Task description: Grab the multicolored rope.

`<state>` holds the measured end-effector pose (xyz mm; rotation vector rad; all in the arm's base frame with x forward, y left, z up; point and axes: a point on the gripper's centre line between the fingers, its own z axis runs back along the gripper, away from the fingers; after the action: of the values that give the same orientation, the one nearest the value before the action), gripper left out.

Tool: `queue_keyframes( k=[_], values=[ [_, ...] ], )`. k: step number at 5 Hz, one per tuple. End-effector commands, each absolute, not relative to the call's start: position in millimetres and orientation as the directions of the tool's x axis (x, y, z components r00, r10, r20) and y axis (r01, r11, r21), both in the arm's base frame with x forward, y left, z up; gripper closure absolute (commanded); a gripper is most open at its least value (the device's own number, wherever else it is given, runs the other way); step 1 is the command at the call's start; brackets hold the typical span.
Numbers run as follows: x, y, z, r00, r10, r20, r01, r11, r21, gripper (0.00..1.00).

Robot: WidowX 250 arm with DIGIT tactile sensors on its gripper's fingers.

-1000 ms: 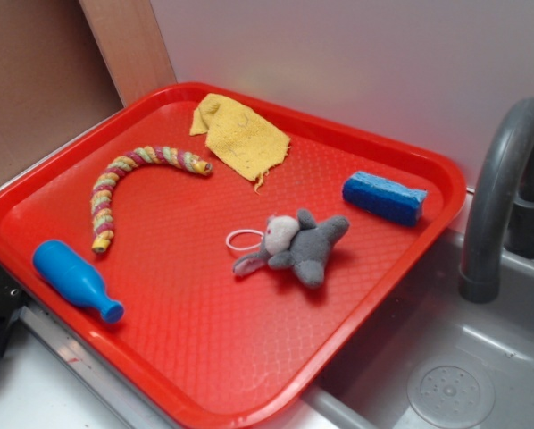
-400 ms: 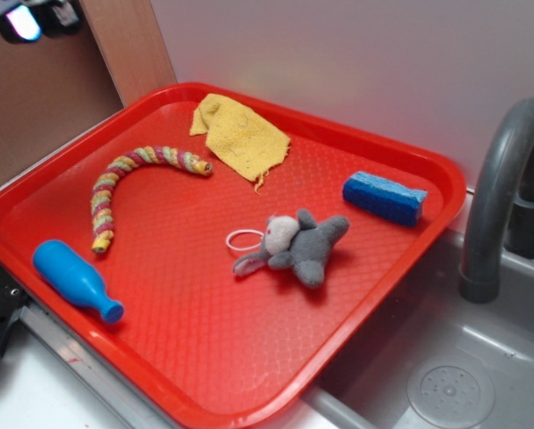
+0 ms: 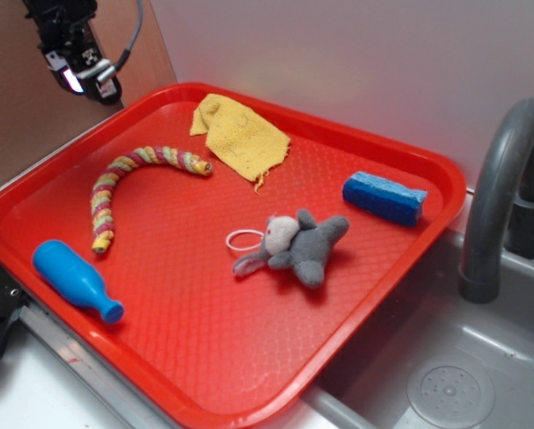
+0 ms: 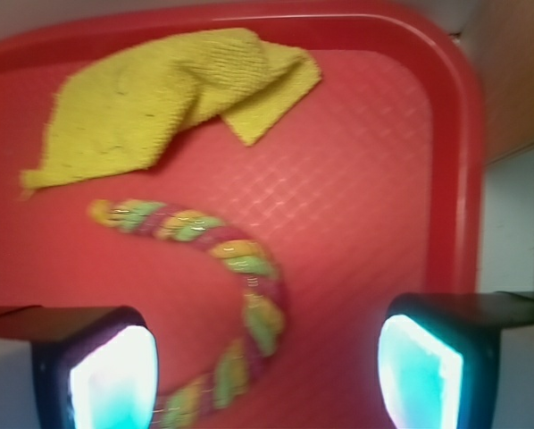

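The multicolored rope lies curved on the red tray, at its left part, striped pink, yellow, green and maroon. In the wrist view the multicolored rope bends down between my two lit fingers, well below them. My gripper hangs open high above the tray's far left corner, apart from the rope. Nothing is between its fingers; in the wrist view the gripper spans the rope's bend.
A yellow cloth lies at the tray's back. A blue bottle lies at the front left, a grey plush mouse in the middle, a blue sponge at the right. A grey faucet and sink stand to the right.
My gripper has come into the exterior view from the top left and moved down and right toward the tray's far left corner. Nothing on the tray has moved.
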<state>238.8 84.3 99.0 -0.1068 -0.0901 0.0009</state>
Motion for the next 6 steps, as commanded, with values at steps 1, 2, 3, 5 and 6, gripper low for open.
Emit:
queue_keyframes(
  k=[1,2,3,5,6],
  values=[
    [246.9,75.4,73.3,0.994,-0.100,0.053,0.103,0.993,-0.065,0.00],
    [249.5,71.3,51.1,0.991,-0.135,0.002,0.135,0.990,-0.030,0.00],
    [249.7,69.1,34.3,0.989,-0.142,-0.038,0.141,0.990,-0.007,0.00],
    [249.8,62.3,9.5,0.981,-0.169,-0.099,0.173,0.984,0.034,0.79],
    [248.9,62.4,10.4,0.981,-0.174,-0.092,0.175,0.984,0.010,1.00]
  ],
)
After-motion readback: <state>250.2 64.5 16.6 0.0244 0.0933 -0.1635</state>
